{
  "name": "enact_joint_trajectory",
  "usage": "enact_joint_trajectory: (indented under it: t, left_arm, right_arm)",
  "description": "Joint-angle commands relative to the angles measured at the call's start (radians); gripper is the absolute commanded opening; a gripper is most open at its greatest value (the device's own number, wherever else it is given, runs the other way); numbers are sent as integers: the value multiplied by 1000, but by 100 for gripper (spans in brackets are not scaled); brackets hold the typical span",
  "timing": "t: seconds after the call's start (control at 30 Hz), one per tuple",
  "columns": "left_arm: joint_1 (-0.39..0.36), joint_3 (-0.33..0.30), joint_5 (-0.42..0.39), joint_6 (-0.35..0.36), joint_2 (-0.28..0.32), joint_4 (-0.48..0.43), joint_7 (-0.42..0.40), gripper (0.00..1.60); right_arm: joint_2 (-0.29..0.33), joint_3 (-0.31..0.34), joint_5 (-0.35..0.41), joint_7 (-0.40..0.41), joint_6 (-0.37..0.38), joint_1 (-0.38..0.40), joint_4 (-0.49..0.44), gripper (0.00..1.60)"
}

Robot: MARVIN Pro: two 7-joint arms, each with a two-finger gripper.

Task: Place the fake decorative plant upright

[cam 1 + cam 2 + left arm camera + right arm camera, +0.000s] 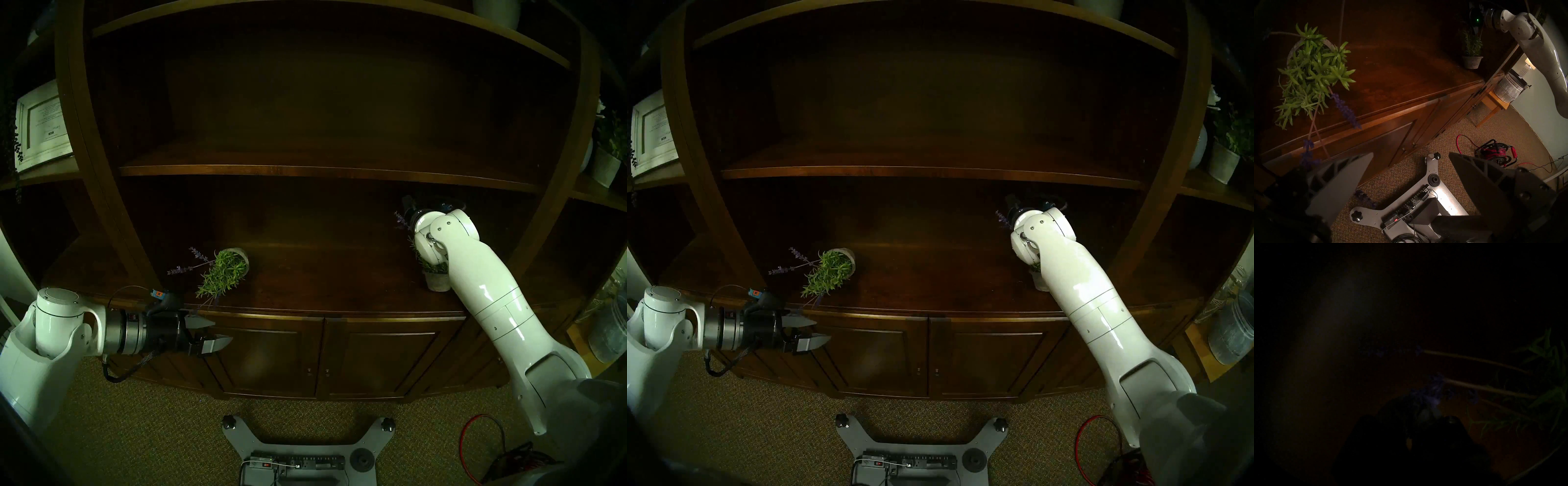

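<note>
Tipped plant (225,271) lying on its side near the bench (322,271) front left corner, pot mouth and purple sprigs aimed at the front edge, long axis running back-right to front-left, left claw (217,334) released just off that edge, right claw hidden above an upright plant (436,275) at the right end, shut.

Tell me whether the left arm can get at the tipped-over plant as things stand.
Probably yes: the left gripper is open, just off the cabinet's front edge, and nothing stands between it and the tipped-over plant.

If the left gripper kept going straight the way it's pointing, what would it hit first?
Probably nothing soon: the open left gripper points sideways along the cabinet front, below the tipped plant. Depth is unclear.
</note>
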Motion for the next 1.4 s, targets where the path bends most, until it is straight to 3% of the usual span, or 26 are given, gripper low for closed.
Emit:
enact_joint_trajectory:
  t: [0.0, 0.1, 0.33, 0.77, 1.13, 1.37]
  left_arm:
    - [-13, -16, -7, -5, -2, -15, -1, 160]
    - [-12, -17, -8, -5, -4, -16, -1, 160]
    - [-12, -19, -8, -4, -6, -18, 0, 160]
    - [-12, -19, -7, -4, -7, -18, -1, 160]
    - [-11, -23, -7, -3, -11, -21, 0, 160]
    - [-11, -24, -7, -2, -12, -22, 0, 160]
  right_arm:
    - [-35, 15, -91, -36, 0, 109, -32, 0]
    - [-20, -3, -96, -95, -4, 123, -61, 0]
    - [13, 0, -109, -218, -9, 48, -168, 0]
    - [56, -8, -121, -375, -9, -20, -327, 0]
    - [122, -7, -152, -449, -14, -78, -459, 0]
    - [120, -29, -196, -426, -25, -49, -396, 0]
